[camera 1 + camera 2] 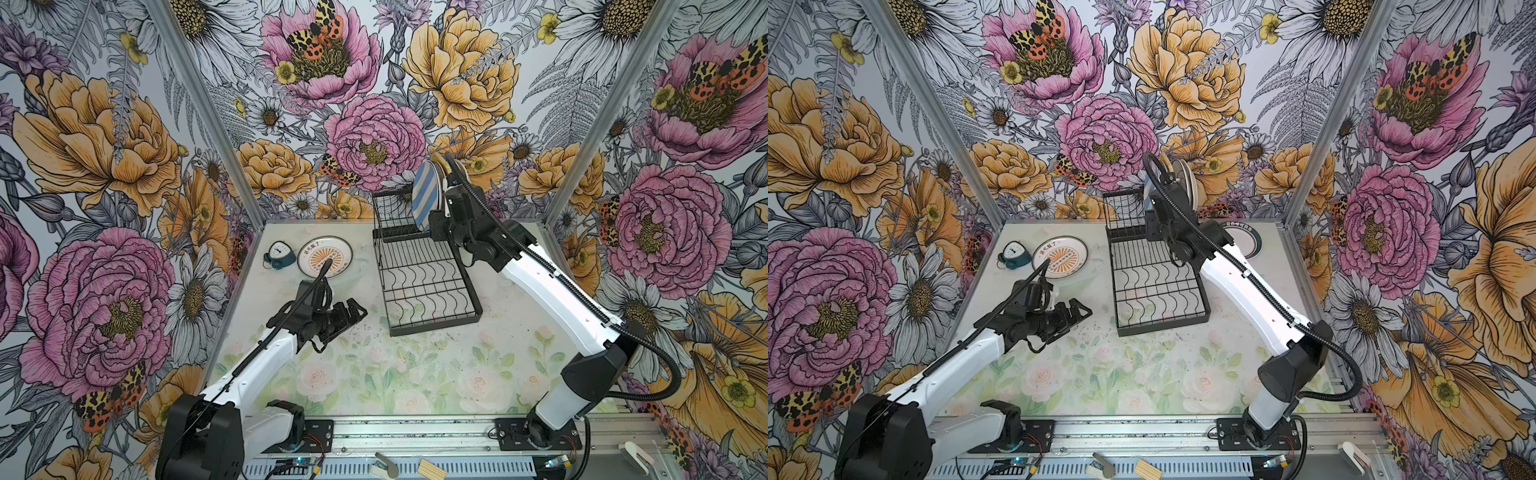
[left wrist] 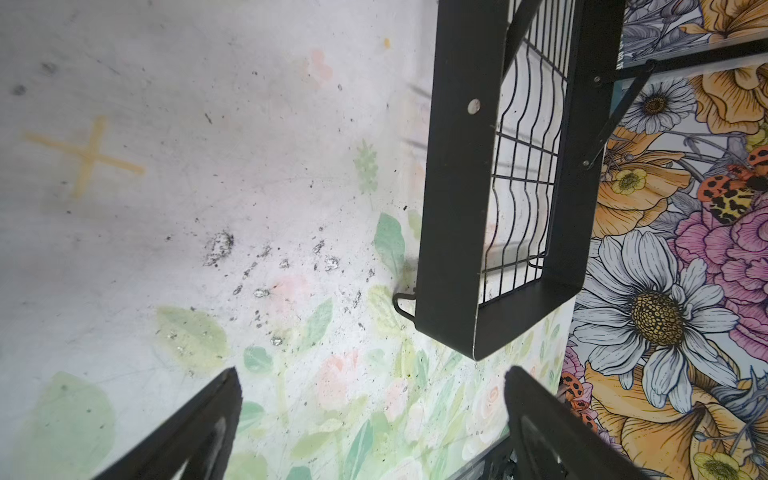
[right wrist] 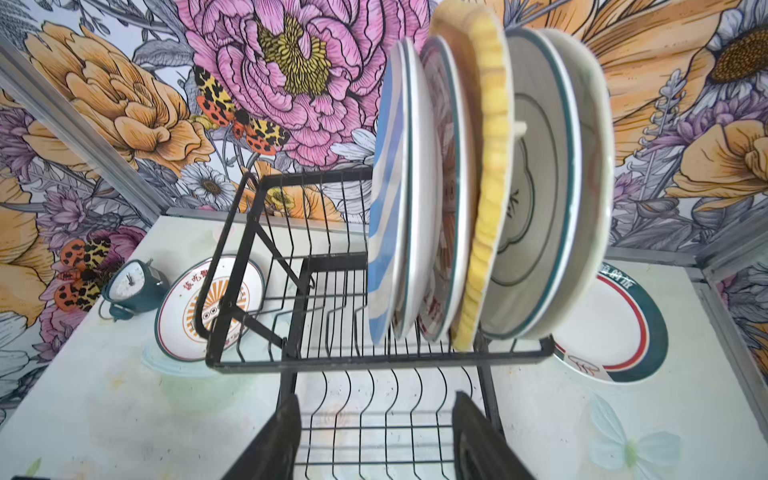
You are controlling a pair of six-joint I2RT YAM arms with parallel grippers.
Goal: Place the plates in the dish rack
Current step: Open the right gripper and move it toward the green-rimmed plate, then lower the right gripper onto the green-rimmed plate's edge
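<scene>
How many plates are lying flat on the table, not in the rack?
2. A sunburst plate lies beside the teal clock, left of the dish rack. A red-and-teal-rimmed plate lies on the rack's other side. The upright plates in the rack might hide another.

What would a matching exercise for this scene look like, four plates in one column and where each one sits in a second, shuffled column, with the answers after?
Column one
1. striped plate
2. yellow woven plate
3. sunburst plate
4. red-and-teal rimmed plate

Column two
A. flat on the table, beside the alarm clock
B. upright on the upper shelf of the dish rack, at one end of the row
C. flat on the table, on the rack's side away from the clock
D. upright on the upper shelf, mid-row

Pairs: 1-B, 2-D, 3-A, 4-C
</scene>
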